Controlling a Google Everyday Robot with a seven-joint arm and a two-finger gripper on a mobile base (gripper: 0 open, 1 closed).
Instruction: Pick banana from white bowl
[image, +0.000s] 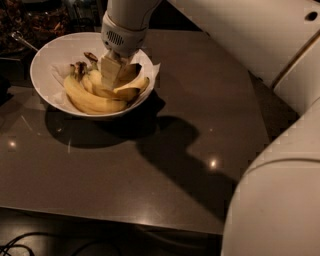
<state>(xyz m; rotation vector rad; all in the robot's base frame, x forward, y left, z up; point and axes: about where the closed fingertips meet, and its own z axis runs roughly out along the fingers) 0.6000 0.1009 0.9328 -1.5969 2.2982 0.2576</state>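
Nearest, the robot's bulky white arm shell (280, 200) fills the corner, and its upper links arch back over the dark glossy tabletop (150, 170). Beyond, the wrist points steeply down at a slant, with the cream-coloured gripper (111, 82) low inside the wide white paper-lined bowl (42, 60). The short yellow dark-tipped banana (134, 86) lies against it, seemingly partly beneath. Longer yellow bananas (90, 100) curve just beside. Whether it grips anything cannot be told.

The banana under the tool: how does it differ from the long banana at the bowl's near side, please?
The banana under the tool, which reaches down into the white bowl, is partly hidden; the long banana lies in full view. The banana shows a dark patch; the long banana is evenly yellow. Both are yellow.
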